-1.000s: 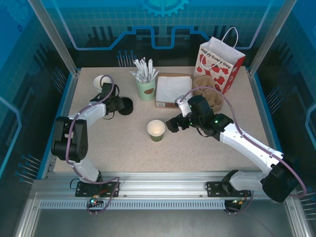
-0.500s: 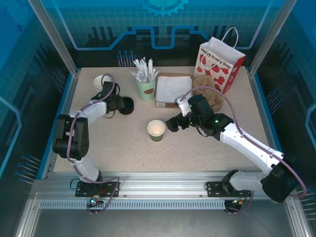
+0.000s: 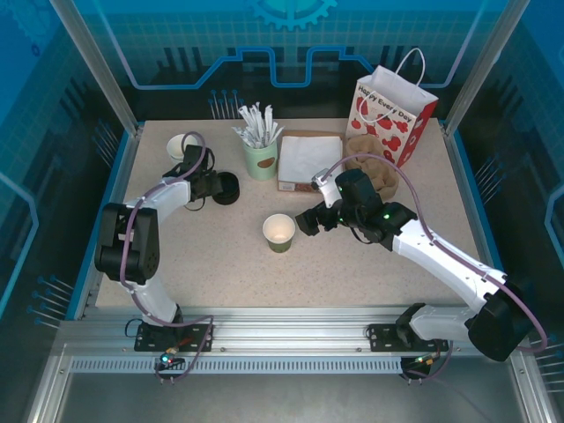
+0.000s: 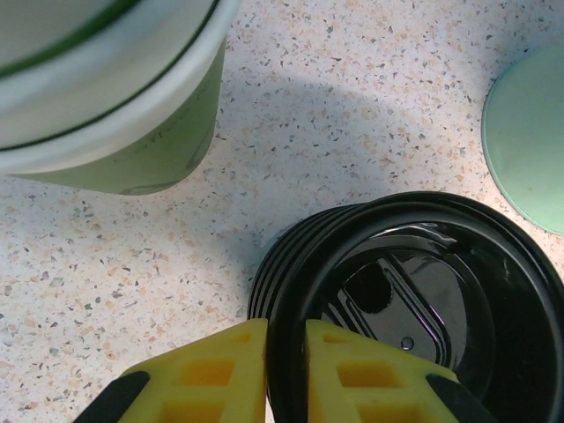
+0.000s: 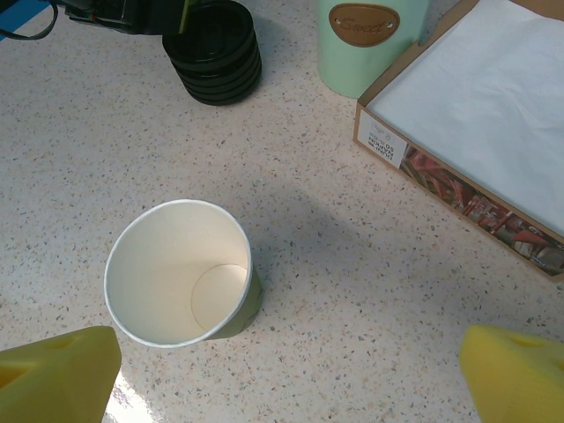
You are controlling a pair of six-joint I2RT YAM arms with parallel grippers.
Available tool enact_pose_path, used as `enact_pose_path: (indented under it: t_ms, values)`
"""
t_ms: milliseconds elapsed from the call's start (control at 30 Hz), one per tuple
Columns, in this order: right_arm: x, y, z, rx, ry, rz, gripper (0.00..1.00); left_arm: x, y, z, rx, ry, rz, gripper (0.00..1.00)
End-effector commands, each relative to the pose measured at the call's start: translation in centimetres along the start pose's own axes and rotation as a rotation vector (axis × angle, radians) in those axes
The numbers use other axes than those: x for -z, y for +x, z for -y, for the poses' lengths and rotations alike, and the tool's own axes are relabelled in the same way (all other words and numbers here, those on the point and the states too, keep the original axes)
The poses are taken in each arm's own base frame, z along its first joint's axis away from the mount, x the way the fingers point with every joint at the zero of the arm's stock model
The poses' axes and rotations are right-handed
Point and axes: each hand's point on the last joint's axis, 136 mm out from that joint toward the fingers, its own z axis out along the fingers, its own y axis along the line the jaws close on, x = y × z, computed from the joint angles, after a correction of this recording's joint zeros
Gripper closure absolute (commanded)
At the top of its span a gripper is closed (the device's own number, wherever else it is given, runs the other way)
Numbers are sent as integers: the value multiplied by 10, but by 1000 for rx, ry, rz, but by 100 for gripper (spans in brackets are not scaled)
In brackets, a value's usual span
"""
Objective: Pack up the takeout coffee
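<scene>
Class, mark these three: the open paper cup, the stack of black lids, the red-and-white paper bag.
Open paper cup [image 5: 167, 264], right wrist view, white inner wall.
Stack of black lids [image 4: 414, 304], left wrist view, top lid's face.
Paper bag [image 3: 389, 123], top external view, printed front.

Bare table lies open round the cup for my right gripper, but the cup stack and stick cup flank my left gripper at the lids.

Red-white gift bag back right; napkin box just beside pale green stick cup.
</scene>
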Motion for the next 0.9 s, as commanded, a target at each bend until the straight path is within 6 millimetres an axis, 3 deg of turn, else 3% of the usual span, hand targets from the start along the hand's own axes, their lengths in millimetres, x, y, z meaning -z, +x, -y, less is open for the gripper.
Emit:
enact_pose_path:
  t_ms: [0, 167, 333, 433, 500, 700, 867]
  values:
    - [6, -15, -10, 9, -26, 38, 0, 16, -14, 3, -7, 26, 30, 85]
    - [8, -16, -11, 15, -26, 37, 0, 35, -18, 3, 3, 37, 69, 86]
    - [16, -24, -12, 18, -24, 53, 0, 74, -24, 11, 36, 120, 133, 88]
    - [29, -37, -18, 19, -50, 100, 0, 107, -16, 27, 83, 257, 161, 93]
    - [43, -52, -25, 12, -106, 176, 0, 138, -10, 48, 131, 439, 182, 93]
    - [79, -105, -58, -56, -447, 444, 1, 234, 1, 102, 242, 930, 182, 100]
    - [92, -138, -87, -68, -658, 552, 1, 284, 8, 131, 274, 1180, 96, 100]
